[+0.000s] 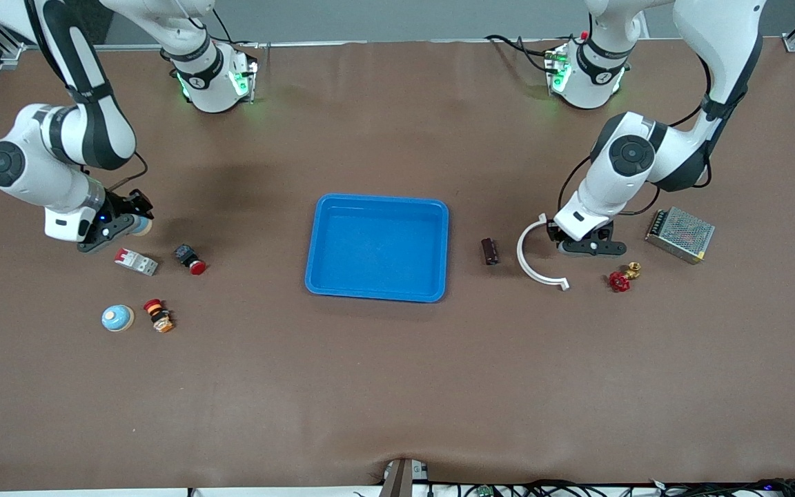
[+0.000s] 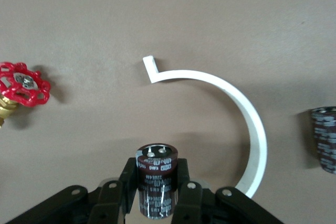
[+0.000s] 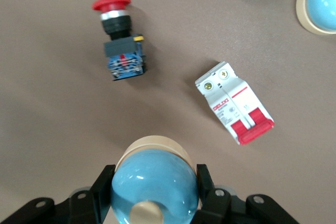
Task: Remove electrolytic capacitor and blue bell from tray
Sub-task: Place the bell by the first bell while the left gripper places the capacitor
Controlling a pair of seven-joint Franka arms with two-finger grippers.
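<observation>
My left gripper (image 1: 587,243) is shut on a dark brown capacitor (image 2: 156,178) and holds it upright over the table, beside a white curved clip (image 1: 535,259). A second capacitor (image 1: 489,250) lies on the table between the clip and the blue tray (image 1: 377,286); it also shows in the left wrist view (image 2: 325,139). My right gripper (image 1: 128,222) is shut on a light blue bell (image 3: 155,184), over the table at the right arm's end. A second blue bell (image 1: 117,318) sits on the table nearer to the front camera.
Near the right gripper lie a white and red circuit breaker (image 1: 136,261), a red push button (image 1: 190,259) and an orange and red button (image 1: 158,315). Near the left gripper are a red valve (image 1: 622,278) and a metal power supply (image 1: 680,235).
</observation>
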